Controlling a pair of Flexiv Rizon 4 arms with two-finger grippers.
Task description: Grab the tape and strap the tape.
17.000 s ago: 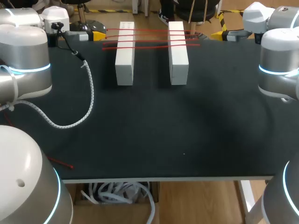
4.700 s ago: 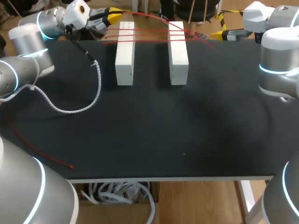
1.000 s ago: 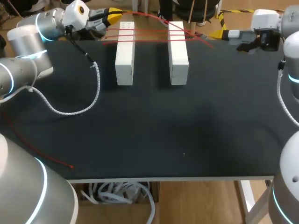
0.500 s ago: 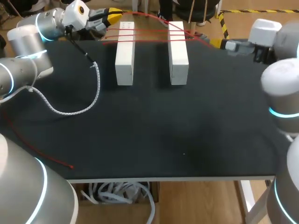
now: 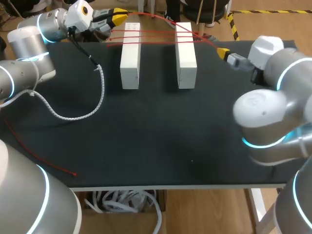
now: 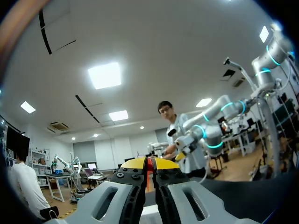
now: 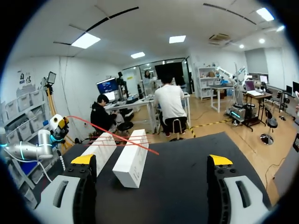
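Two white blocks (image 5: 130, 56) (image 5: 186, 56) stand side by side at the far end of the black table (image 5: 161, 136). Several strands of thin red tape (image 5: 156, 38) run across their far ends. My left gripper (image 5: 114, 14), beyond the left block, is shut on the tape (image 6: 150, 164), which shows as a red line between its yellow tips (image 6: 149, 163). From there one strand arcs over both blocks (image 7: 112, 135) and comes down just right of the right block. My right gripper (image 5: 223, 52) hovers there, open and empty (image 7: 151, 160), pointing at the blocks (image 7: 133, 161).
A white coiled cable (image 5: 83, 113) loops over the table's left part from my left arm. A loose length of red tape (image 5: 39, 156) trails along the near left side, ending by the front edge. My right arm's bulky joints (image 5: 265, 117) hang over the table's right side.
My right arm has swung in from the far right, bringing its open gripper left and nearer, close to the tape's end by the right block. The left arm has moved and risen, and its gripper has closed.
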